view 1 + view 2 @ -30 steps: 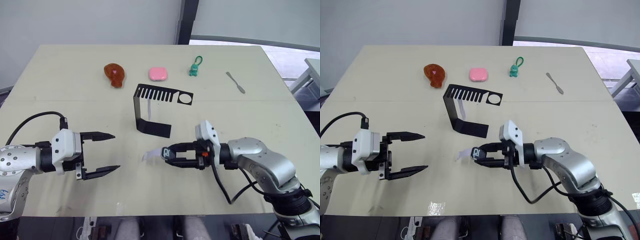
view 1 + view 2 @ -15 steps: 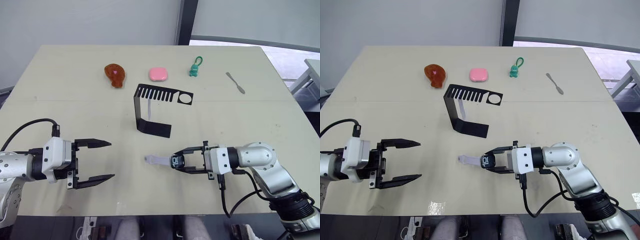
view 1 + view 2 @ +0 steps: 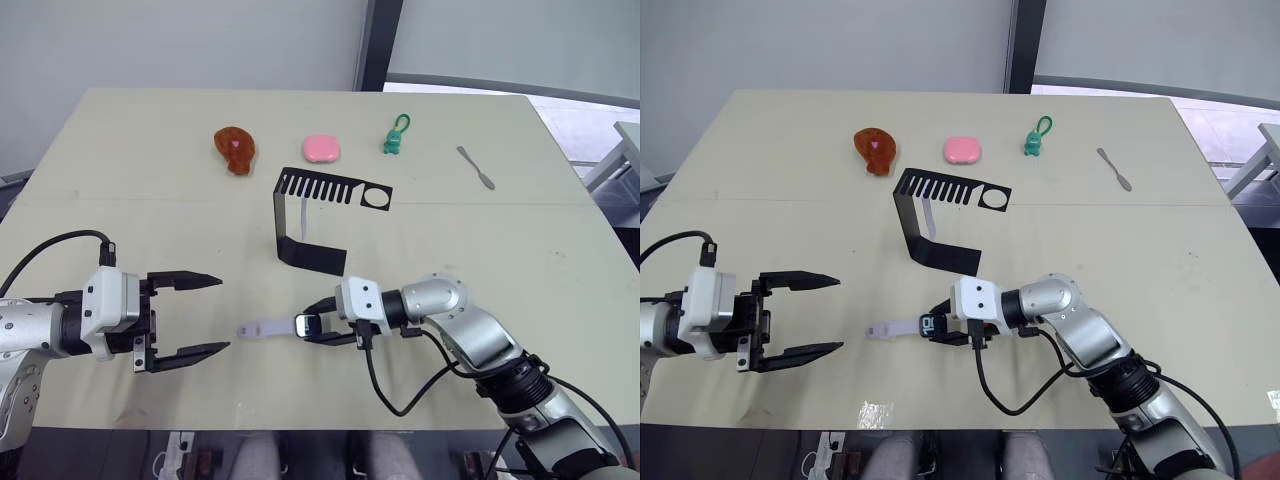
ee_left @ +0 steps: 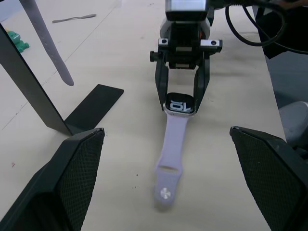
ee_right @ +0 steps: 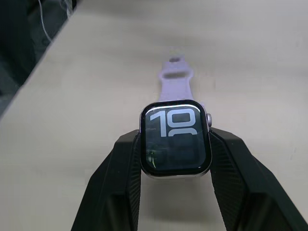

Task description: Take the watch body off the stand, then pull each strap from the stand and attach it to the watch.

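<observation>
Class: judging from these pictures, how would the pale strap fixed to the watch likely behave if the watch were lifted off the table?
The strap is thin and lies flat, so it would probably droop. It looks light, so it likely won't drag the watch body from the right pincer. Its free end may swing.

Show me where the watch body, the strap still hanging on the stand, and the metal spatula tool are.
watch body (image 5: pixel 175 139), right wrist view, centre of its screen.
hanging strap (image 3: pixel 302 220), left eye view, middle of the band.
spatula tool (image 3: pixel 474 167), left eye view, mid-handle.
</observation>
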